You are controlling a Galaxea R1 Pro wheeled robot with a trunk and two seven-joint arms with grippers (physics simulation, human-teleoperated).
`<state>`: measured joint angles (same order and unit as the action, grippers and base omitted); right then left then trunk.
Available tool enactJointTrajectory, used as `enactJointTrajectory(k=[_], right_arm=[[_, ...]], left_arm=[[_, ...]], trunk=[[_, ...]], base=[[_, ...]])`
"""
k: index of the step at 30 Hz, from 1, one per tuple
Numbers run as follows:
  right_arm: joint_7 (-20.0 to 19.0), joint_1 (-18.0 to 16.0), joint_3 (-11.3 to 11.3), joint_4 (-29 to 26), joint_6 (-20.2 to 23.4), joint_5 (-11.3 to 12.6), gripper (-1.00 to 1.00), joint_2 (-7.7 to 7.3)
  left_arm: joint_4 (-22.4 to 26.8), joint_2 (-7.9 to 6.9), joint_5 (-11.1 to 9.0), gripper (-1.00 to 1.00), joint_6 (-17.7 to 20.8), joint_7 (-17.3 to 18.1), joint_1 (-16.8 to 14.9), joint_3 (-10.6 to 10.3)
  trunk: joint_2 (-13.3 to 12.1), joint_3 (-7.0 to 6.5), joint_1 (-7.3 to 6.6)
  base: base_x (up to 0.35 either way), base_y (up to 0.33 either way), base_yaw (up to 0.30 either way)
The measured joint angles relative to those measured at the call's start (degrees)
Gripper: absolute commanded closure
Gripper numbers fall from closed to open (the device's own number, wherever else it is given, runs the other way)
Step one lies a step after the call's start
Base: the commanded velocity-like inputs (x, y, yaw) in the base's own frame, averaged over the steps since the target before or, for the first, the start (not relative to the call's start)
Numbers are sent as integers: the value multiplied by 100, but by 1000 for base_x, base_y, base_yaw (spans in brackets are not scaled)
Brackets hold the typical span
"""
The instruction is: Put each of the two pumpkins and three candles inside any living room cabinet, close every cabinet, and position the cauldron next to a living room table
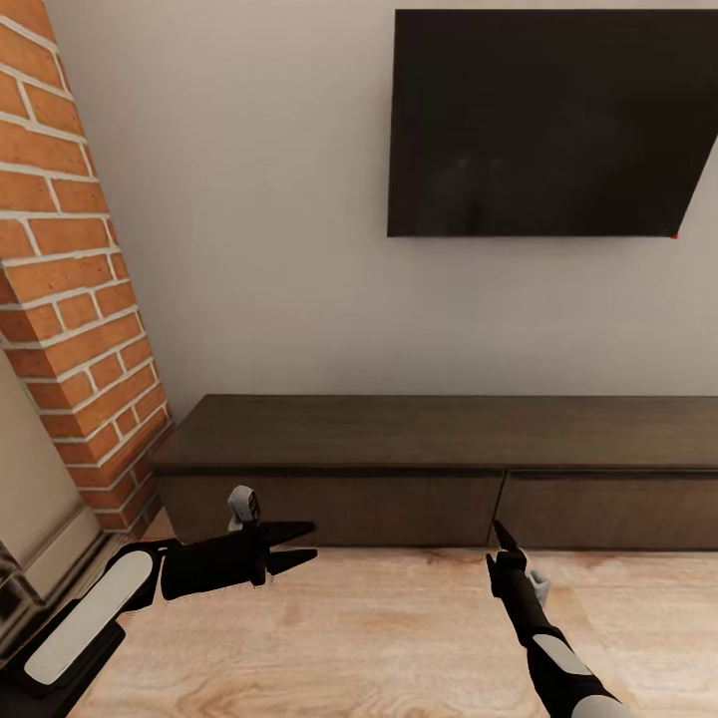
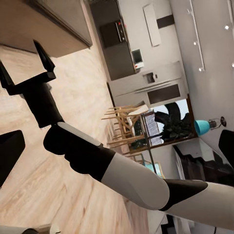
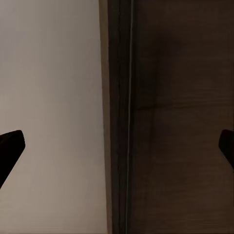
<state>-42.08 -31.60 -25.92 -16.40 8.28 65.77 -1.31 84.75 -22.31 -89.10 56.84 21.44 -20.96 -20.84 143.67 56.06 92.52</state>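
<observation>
Television (image 1: 543,125): flat, black, screen dark, mounted on the pale plain wall (image 1: 269,249), with a small red dot at its lower right corner. Brick column (image 1: 70,289): red-orange brick with light mortar, standing left of the television and leaning across the view, with a beige surround (image 1: 30,499) at its foot, lower and further left. Floor (image 1: 399,638): light wood planks, well below the television; wooden chairs (image 2: 127,127) and a teal lamp (image 2: 202,126) show in the left wrist view.

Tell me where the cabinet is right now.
In the head view the cabinet runs along the back wall under the wall-mounted TV, its left end beside the brick fireplace, both fronts shut.
</observation>
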Motion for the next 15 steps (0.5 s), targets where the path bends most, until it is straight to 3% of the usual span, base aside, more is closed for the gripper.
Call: enactJointTrajectory(k=[8, 15], right_arm=[[0, 0, 0, 0, 0, 0, -100, 0], [0, 0, 0, 0, 0, 0, -100, -3]], left_arm=[[-2, 3, -3, -100, 0, 0, 0, 0], [-3, 3, -8, -100, 0, 1, 0, 0]], trunk=[[0, 0, 1], [0, 0, 2]], base=[[221, 0, 0], [81, 0, 0]])
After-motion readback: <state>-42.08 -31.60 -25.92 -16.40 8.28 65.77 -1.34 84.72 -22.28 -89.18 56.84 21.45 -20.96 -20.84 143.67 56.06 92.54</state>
